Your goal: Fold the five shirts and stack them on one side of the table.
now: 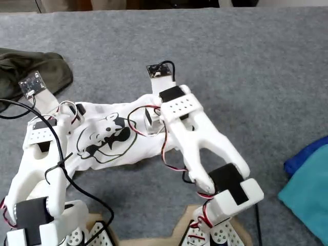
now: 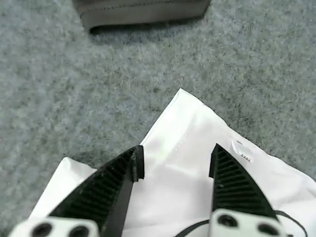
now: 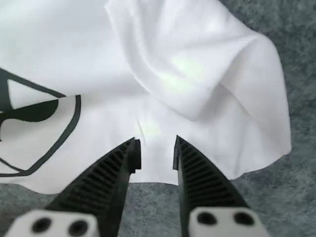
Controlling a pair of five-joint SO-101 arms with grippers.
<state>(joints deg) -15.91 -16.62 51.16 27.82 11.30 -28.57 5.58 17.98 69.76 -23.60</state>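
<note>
At the table's point(image 1: 246, 61) near left, the white shirt point(image 1: 110, 138) lies unfolded beneath left claw point(image 2: 177, 150) and right claw point(image 3: 156, 143), both open. Olive shirt point(image 1: 31, 69) far left and blue and teal shirts point(image 1: 306, 187) right apparently await stacking

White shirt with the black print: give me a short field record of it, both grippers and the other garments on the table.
white shirt: lying crumpled on the grey table, print facing up, not yet folded
left gripper: open, over a corner of the shirt
right gripper: narrowly open, over the shirt's edge beside a raised fold
olive garment: at the left edge of the high view, apart from the shirt
teal garment: at the right edge of the high view
blue garment: right beside the teal one
</note>
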